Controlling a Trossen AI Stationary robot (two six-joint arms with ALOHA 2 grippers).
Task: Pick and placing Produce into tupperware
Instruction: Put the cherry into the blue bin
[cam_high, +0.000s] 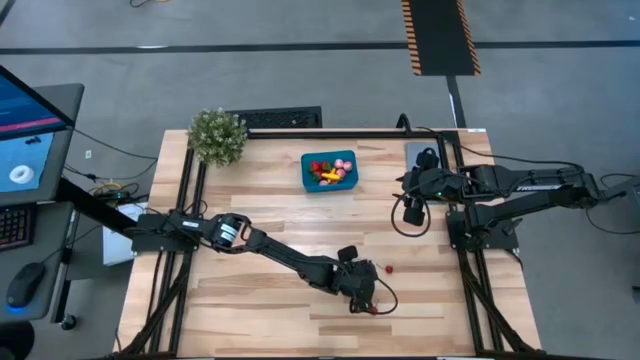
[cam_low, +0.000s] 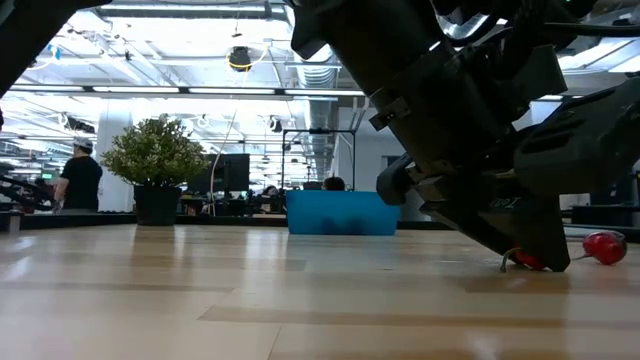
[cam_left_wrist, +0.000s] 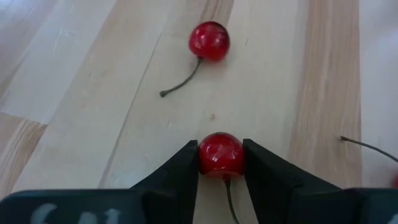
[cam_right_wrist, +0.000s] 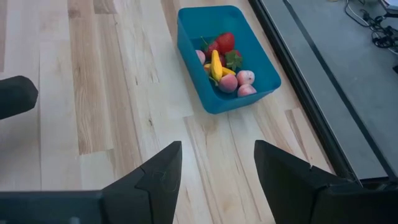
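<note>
Left gripper (cam_left_wrist: 221, 167), low on the table towards five o'clock in the high view, has its two dark fingers (cam_left_wrist: 180, 171) pinched against the sides of a small glossy dark red toy cherry (cam_left_wrist: 221, 154), its thin stem trailing back between them. The jaws stand only cherry-wide, and the fruit appears to rest on the pale wooden slatted table (cam_high: 280, 210).

To do this step well, I would judge the squeeze should be firm before any lift: the cherry is round and slick, so it could squirt out forwards if the pads bear ahead of its middle. A straight rise should clear the second dark red cherry with a curved stem (cam_left_wrist: 209, 41), which lies loose just ahead of the fingers, and another thin stem at the wrist view's edge. Then the carry runs towards twelve o'clock, to the teal-blue rectangular plastic tupperware (cam_high: 329, 170) with rounded corners.

That tub sits near the table's far edge and already holds red, pink and yellow toy pieces (cam_right_wrist: 226, 63). Release should come low over it.

Right gripper (cam_right_wrist: 217, 168) waits at about two o'clock, its fingers spread apart and holding nothing, facing the tub.
</note>
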